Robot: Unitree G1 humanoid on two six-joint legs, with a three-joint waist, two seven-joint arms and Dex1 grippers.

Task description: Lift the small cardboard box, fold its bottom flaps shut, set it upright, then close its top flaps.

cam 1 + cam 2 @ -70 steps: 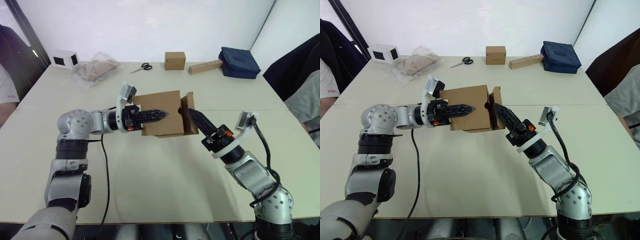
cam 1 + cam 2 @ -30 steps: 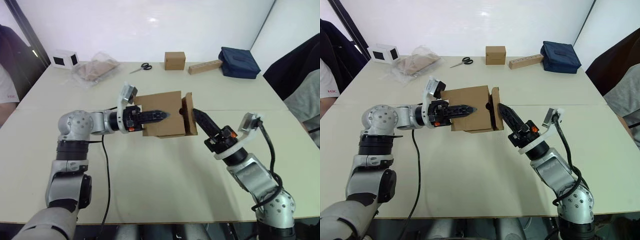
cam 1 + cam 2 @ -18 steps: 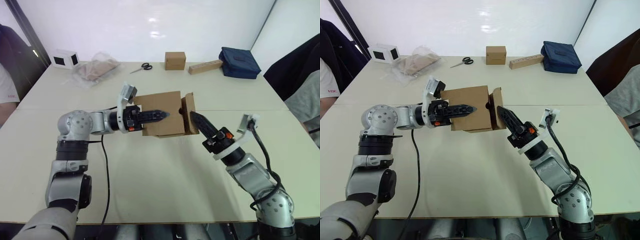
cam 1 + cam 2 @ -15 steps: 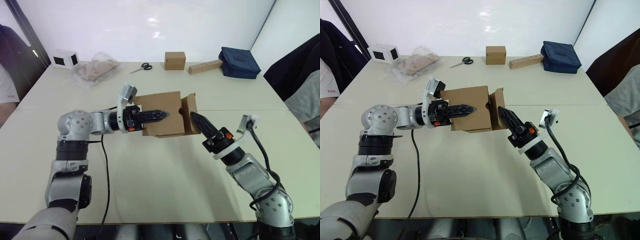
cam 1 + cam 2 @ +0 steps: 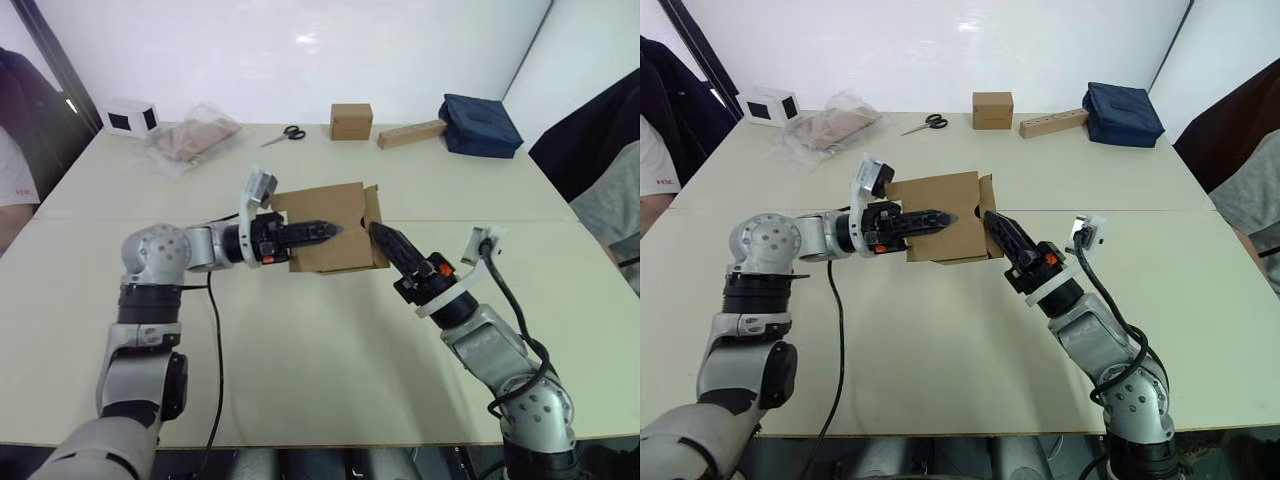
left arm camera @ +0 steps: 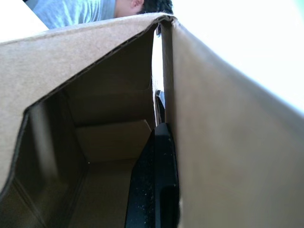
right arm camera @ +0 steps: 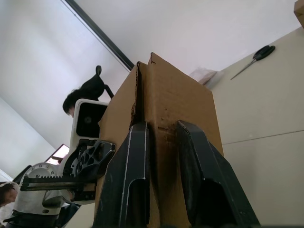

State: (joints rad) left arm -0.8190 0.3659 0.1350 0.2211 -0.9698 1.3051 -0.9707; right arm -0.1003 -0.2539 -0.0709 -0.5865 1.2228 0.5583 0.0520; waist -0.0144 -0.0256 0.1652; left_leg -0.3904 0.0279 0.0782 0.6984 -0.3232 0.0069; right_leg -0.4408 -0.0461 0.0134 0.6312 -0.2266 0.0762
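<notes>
The small cardboard box (image 5: 318, 207) hangs on its side above the middle of the table (image 5: 300, 340). My left gripper (image 5: 333, 229) is shut on its upper wall; in the left wrist view one black finger (image 6: 156, 180) lies inside the box along that wall. At the box's right end a bottom flap (image 5: 375, 208) is folded in close to the opening. My right gripper (image 5: 378, 233) presses against it from the right. Its two fingers (image 7: 137, 156) lie flat on the cardboard, a little apart, holding nothing. The top flaps at the left end are hidden behind my left gripper.
Along the far edge stand a smaller cardboard cube (image 5: 351, 121), a long tan block (image 5: 410, 133), a dark blue bag (image 5: 479, 124), scissors (image 5: 291, 133), a clear plastic bag (image 5: 190, 140) and a white box (image 5: 128, 117). People sit at both sides.
My right gripper has moved left against the box's right end, and the flap that stood out now lies nearly flat. The left gripper and box have stayed about still.
</notes>
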